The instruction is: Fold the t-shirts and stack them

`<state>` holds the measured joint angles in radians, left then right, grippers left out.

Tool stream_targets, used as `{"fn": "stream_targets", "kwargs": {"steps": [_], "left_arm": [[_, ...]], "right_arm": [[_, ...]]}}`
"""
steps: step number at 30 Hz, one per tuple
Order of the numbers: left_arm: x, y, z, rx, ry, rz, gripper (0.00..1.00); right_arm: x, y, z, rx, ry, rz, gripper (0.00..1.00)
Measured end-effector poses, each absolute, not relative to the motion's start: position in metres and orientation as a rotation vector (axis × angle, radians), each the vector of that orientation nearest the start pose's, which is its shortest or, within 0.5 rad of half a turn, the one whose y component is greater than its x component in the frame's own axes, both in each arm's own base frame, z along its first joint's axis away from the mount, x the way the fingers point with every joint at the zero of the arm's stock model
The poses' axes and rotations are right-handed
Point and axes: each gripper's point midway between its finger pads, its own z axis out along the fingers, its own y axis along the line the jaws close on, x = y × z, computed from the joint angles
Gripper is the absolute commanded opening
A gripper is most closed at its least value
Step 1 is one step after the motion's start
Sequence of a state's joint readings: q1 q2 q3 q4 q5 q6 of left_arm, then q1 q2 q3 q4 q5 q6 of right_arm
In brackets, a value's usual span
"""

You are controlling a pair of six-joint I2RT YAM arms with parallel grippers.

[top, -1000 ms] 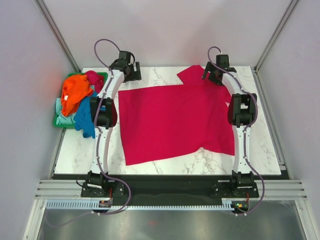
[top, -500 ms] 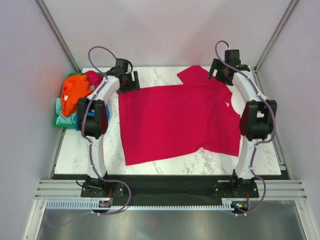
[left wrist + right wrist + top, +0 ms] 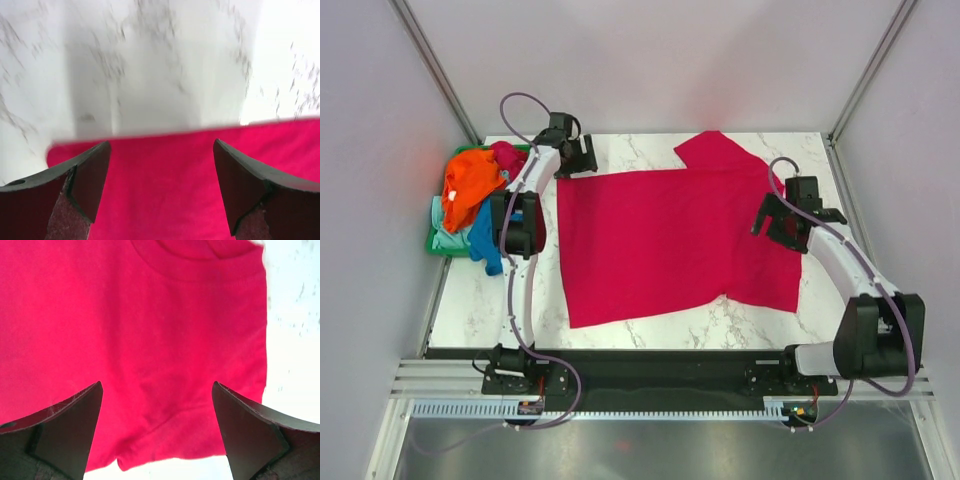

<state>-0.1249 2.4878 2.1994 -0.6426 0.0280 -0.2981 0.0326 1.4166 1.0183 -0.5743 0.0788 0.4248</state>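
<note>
A magenta-red t-shirt (image 3: 670, 240) lies spread flat on the marble table, one sleeve at the back (image 3: 715, 150). My left gripper (image 3: 570, 160) is open above its far left corner; the left wrist view shows the red hem (image 3: 165, 190) between my spread fingers (image 3: 87, 175). My right gripper (image 3: 782, 222) is open above the shirt's right side, near the collar (image 3: 200, 260), its fingers (image 3: 245, 425) spread. Orange (image 3: 470, 180), blue (image 3: 488, 240) and pale mint (image 3: 445, 235) shirts, plus another red one (image 3: 508, 155), are heaped in the basket at left.
A green plastic basket (image 3: 432, 245) sits at the table's left edge. Bare marble (image 3: 650, 325) shows in front of the shirt and white marble at the back (image 3: 160, 65). Grey walls and metal frame posts enclose the table.
My right arm has swung from the back right corner toward me to the shirt's right edge. My left gripper has barely shifted at the far left corner. The shirt lies as before.
</note>
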Motion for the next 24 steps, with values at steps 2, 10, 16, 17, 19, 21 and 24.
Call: {"fn": "stream_targets", "kwargs": {"steps": [2, 10, 16, 17, 19, 21, 24], "left_arm": [[0.604, -0.088, 0.042, -0.213, 2.481, -0.221, 0.94], [0.628, -0.072, 0.046, -0.239, 2.437, -0.266, 0.93], [0.599, -0.05, 0.054, -0.299, 2.485, -0.182, 0.88], [0.59, -0.047, 0.057, -0.314, 2.5, -0.178, 0.88], [0.578, -0.04, 0.063, -0.348, 2.507, -0.174, 0.85], [0.569, -0.034, 0.064, -0.378, 2.517, -0.166, 0.84], [0.558, -0.026, 0.052, -0.422, 2.549, -0.147, 0.8]], "right_arm": [[0.323, 0.017, 0.11, 0.534, 2.474, 0.104, 0.98], [0.303, 0.022, 0.152, 0.545, 2.31, 0.202, 0.98], [0.294, 0.023, 0.151, 0.568, 2.298, 0.215, 0.98], [0.294, 0.024, 0.151, 0.57, 2.3, 0.22, 0.98], [0.292, 0.025, 0.149, 0.574, 2.305, 0.231, 0.98], [0.29, 0.027, 0.148, 0.574, 2.308, 0.241, 0.98], [0.287, 0.029, 0.149, 0.566, 2.308, 0.261, 0.98]]}}
